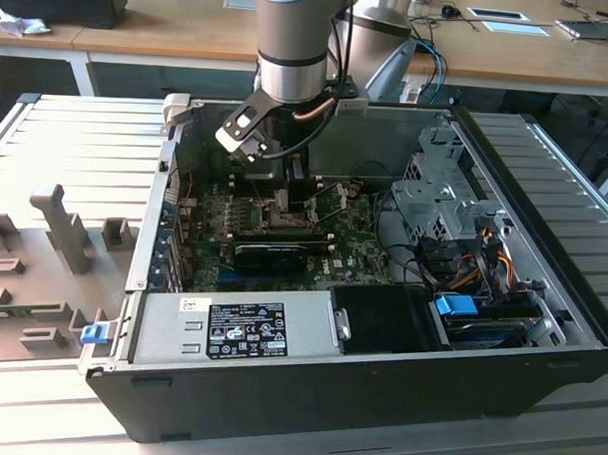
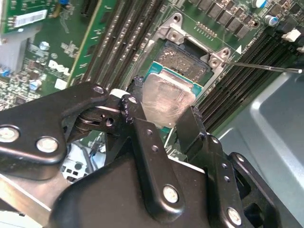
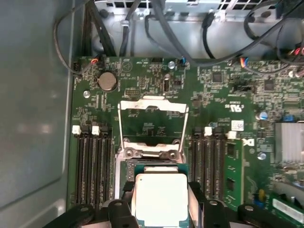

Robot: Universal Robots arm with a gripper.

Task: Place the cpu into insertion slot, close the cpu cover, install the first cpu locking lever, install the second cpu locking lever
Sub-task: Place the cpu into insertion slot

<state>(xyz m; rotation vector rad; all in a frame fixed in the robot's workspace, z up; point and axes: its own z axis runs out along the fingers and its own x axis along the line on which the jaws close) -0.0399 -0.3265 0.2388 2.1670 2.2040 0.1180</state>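
Note:
The cpu [image 3: 159, 197], a small square chip with a silver-grey face, sits between the black fingers [image 2: 142, 128] of my gripper [image 2: 164, 111], which is shut on its edges. It hangs close over the insertion slot [image 2: 183, 57], whose dark socket shows past the chip's far edge in the second wrist view. I cannot tell whether chip and socket touch. The cpu cover [image 3: 152, 107], a thin silvery frame, is swung open and lies back over the green board beyond the socket. A thin locking lever [image 2: 266, 67] sticks out free beside the socket. In the exterior view the gripper [image 1: 285, 192] reaches down into the computer case.
Long black memory slots [image 3: 92, 166] flank the socket on both sides. Case walls [image 1: 144, 242] surround the board. A long black card [image 1: 283, 255], the power supply [image 1: 240, 330], a drive cage [image 1: 440, 197] and loose cables [image 3: 142, 28] crowd the case.

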